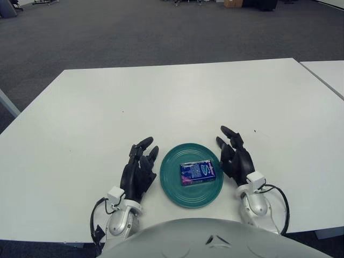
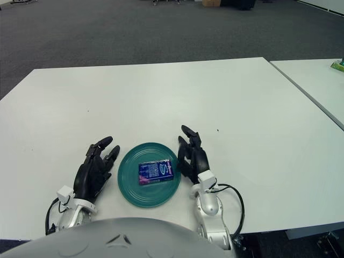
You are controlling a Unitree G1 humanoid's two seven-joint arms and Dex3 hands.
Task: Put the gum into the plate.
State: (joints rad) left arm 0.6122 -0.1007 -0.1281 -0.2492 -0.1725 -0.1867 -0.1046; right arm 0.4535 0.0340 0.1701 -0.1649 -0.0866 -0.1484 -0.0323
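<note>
A blue gum pack (image 1: 198, 172) lies flat inside the teal plate (image 1: 174, 185), right of its middle, near the table's front edge. My left hand (image 1: 141, 164) shows just left of the plate, fingers spread and holding nothing. My right hand (image 1: 232, 151) shows just right of the plate, fingers spread and holding nothing, close to the gum pack but apart from it. Both also show in the right eye view, with the gum pack (image 2: 156, 171) between the left hand (image 2: 98, 164) and the right hand (image 2: 191, 150).
The white table (image 1: 177, 102) stretches far ahead and to both sides. A second white table (image 1: 329, 72) stands to the right across a narrow gap. Grey carpet lies beyond.
</note>
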